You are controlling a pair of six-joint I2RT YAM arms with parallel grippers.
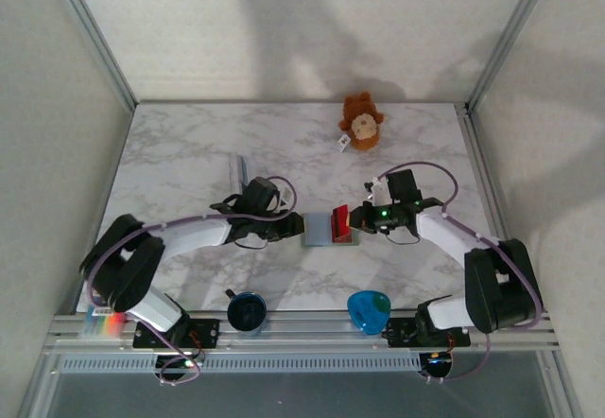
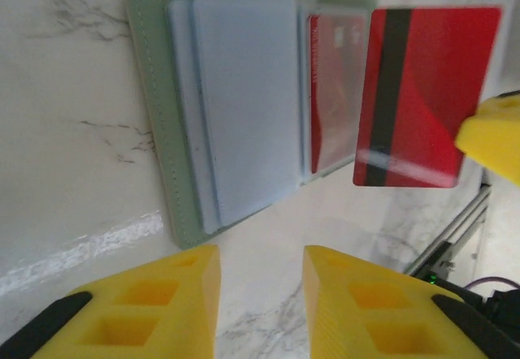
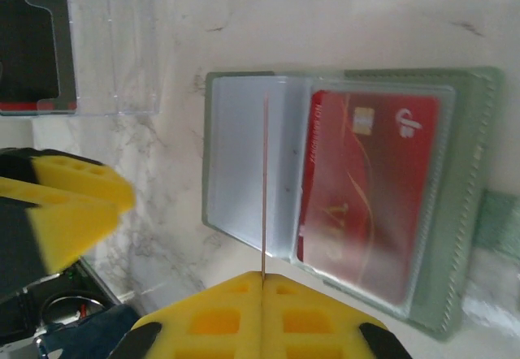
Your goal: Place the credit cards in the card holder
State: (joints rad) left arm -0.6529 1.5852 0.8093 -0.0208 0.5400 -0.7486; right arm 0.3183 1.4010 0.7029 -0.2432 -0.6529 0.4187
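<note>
Already the first credit card (image 3: 366, 188) sits in the card holder (image 2: 154, 99), glossy red behind a clear window pocket, so we read half the job as done. The holder lies opened flat on the marble-patterned table (image 1: 189, 153). Its stitched grey-green rim frames smooth blue-grey pockets stepped one over another.

The right gripper (image 3: 264, 294) has its jaws pinched tight on the second credit card (image 2: 426, 91), taking it by one edge so the rest stands free. It carries the card on edge over the open holder, not yet in any pocket. The card is a thin, stiff red sheet with a black stripe on its back, and from the right wrist we see it as a mere red line. We judge that this pose lets the free edge slide into a pocket mouth.

The left gripper (image 2: 260, 294) hovers just beside the holder's outer edge. Its yellow, hollow-moulded jaws are narrowly parted and empty, probably to steady the soft holder against sliding.
</note>
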